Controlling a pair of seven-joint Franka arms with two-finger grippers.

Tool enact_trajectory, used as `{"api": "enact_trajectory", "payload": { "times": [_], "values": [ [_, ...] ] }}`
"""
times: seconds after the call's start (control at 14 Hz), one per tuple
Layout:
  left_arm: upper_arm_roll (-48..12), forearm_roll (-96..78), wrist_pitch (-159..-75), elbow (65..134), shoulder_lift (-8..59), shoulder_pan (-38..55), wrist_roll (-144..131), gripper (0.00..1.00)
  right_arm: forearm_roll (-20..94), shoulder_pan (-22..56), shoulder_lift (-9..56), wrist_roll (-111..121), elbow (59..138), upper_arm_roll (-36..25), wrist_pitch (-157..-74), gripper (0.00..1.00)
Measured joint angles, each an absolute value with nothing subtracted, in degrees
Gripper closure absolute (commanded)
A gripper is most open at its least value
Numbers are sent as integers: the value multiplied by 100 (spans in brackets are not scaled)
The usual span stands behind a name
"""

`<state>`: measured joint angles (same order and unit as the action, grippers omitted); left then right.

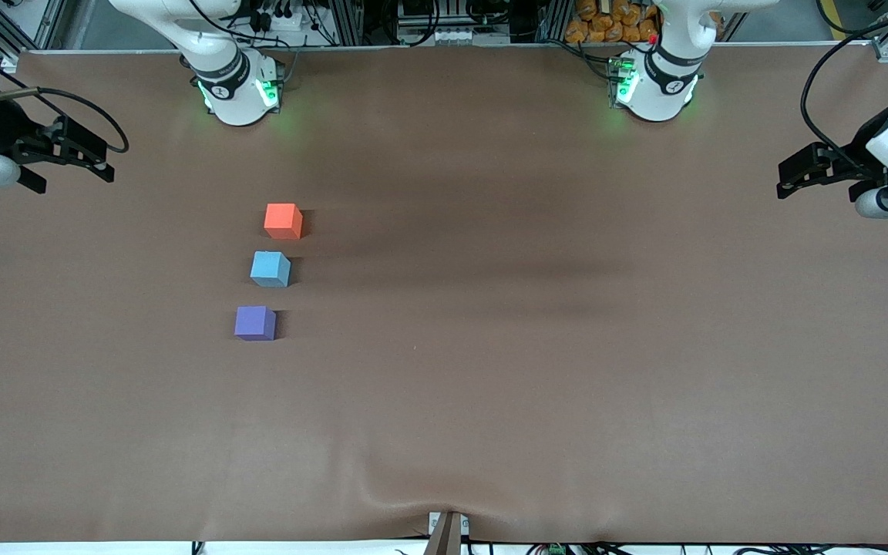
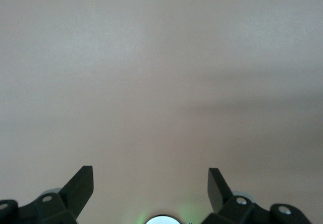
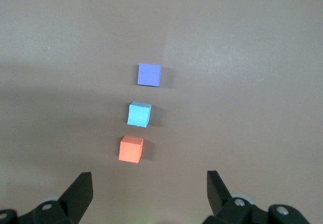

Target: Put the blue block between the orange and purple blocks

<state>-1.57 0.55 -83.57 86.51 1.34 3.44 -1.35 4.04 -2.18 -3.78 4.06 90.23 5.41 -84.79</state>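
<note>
The orange block (image 1: 283, 220), the blue block (image 1: 270, 269) and the purple block (image 1: 255, 322) stand in a short row on the brown table, toward the right arm's end. The blue block is in the middle, the orange one farthest from the front camera and the purple one nearest. Small gaps separate them. The right wrist view shows the same row: orange (image 3: 131, 149), blue (image 3: 139, 114), purple (image 3: 149, 74). My right gripper (image 1: 74, 166) (image 3: 149, 178) is open and empty, up over the right arm's end of the table. My left gripper (image 1: 787, 179) (image 2: 150, 176) is open and empty over the left arm's end, above bare cloth.
The brown cloth (image 1: 536, 362) covers the whole table and has a ripple at the front edge by a clamp (image 1: 445, 532). The two arm bases (image 1: 237, 89) (image 1: 656, 85) stand along the edge farthest from the front camera.
</note>
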Motion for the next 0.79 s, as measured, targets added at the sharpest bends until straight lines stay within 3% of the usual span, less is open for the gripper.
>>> {"api": "enact_trajectory", "payload": {
  "times": [0.79],
  "values": [
    [-177, 55, -8357, 8651, 134, 360, -135, 0, 404, -218, -378, 406, 9023, 539, -8398, 0]
  ]
}}
